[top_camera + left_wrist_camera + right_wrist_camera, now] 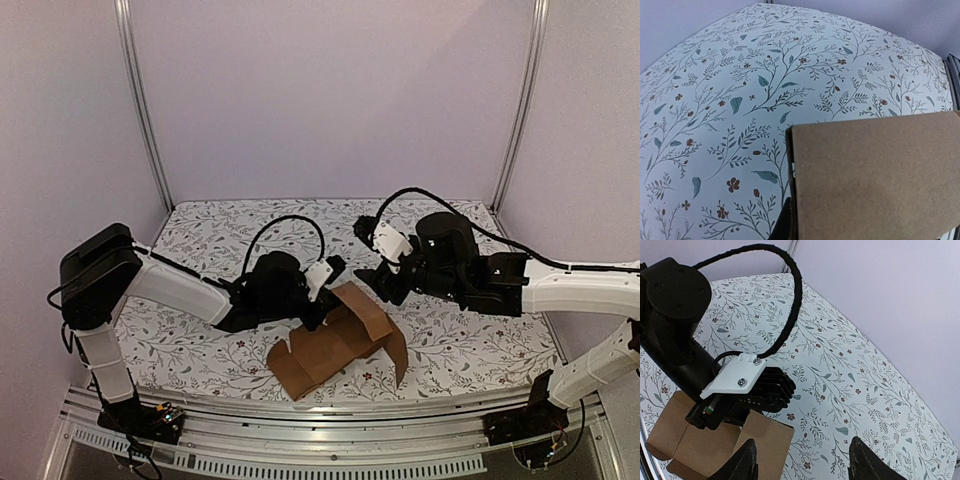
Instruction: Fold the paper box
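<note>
The paper box (335, 345) is a brown cardboard sheet, partly folded, lying on the flowered table near the front middle. One flap stands up. My left gripper (322, 300) is shut on that raised flap; in the left wrist view the cardboard (875, 175) fills the lower right and hides all but a sliver of one finger (782, 222). My right gripper (372, 278) hovers open just right of the flap's top. In the right wrist view its jaws (805, 462) stand wide apart and empty above the table, with the box (695, 440) and the left gripper (740, 400) at lower left.
The flowered table cover (460, 345) runs to white walls at the back and sides, with metal posts (145, 110) at the back corners. A metal rail (330, 435) lines the near edge. The left arm's black cable (790, 300) arcs over its wrist.
</note>
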